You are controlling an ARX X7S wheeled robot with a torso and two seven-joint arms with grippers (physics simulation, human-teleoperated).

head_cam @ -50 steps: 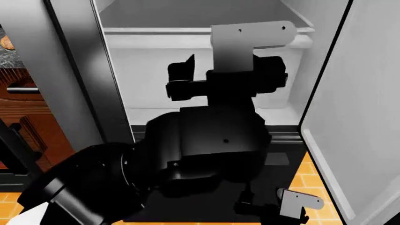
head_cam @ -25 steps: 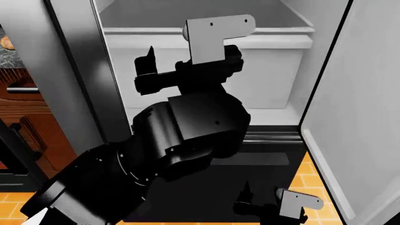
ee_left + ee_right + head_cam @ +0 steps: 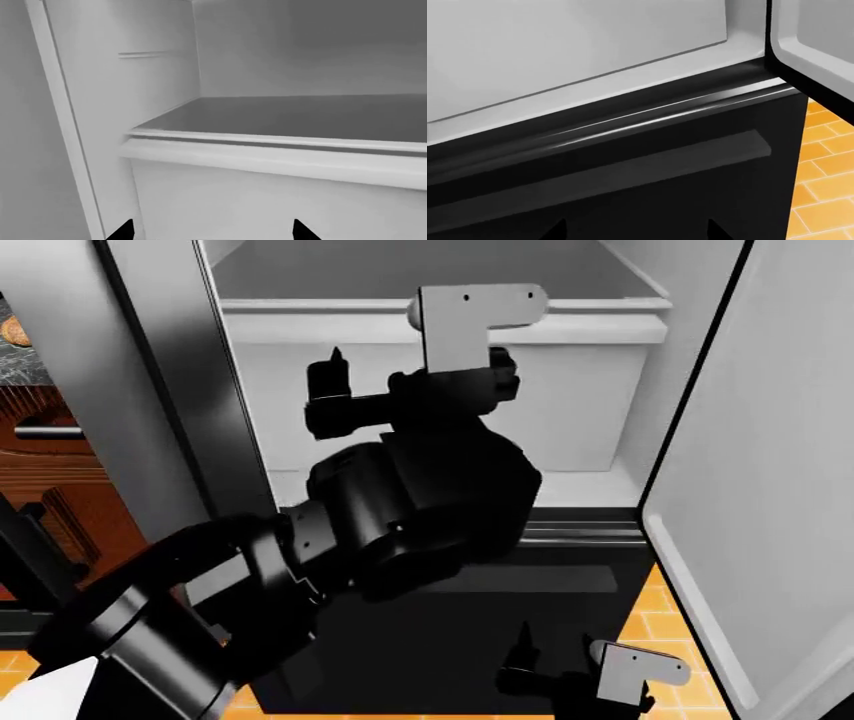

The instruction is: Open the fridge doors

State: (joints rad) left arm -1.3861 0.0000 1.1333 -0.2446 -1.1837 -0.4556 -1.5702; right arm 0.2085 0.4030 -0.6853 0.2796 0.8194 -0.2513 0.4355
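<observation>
Both fridge doors stand swung wide in front of me: the left door (image 3: 147, 390) shows its glossy black edge and grey inner face at my left, and the right door (image 3: 774, 490) shows its white-lined inner face at my right. Between them the white interior lies bare, with a shelf (image 3: 441, 280) above a pale crisper bin (image 3: 587, 400). My left arm (image 3: 387, 520) reaches up into the opening, and my left pincer (image 3: 400, 390) hovers in front of the bin's face, just below the shelf lip. In the left wrist view its two dark tips (image 3: 123, 231) sit well apart at the frame's edge with only the bin's white front between them, so that pincer is spread and pinches nothing. My right pincer (image 3: 554, 665) hangs low, in front of the black drawer (image 3: 627, 175) under the fridge compartment, close to the orange tiled floor (image 3: 667, 610). The right wrist view shows its two tips (image 3: 554, 231) also apart, with the drawer's glossy front and its horizontal handle (image 3: 600, 162) ahead of them and no contact; that pincer is spread as well and empty. At the far left I see a brown wooden cabinet (image 3: 54, 490) beyond the left door, with a dark marbled worktop (image 3: 27, 360) above it.
</observation>
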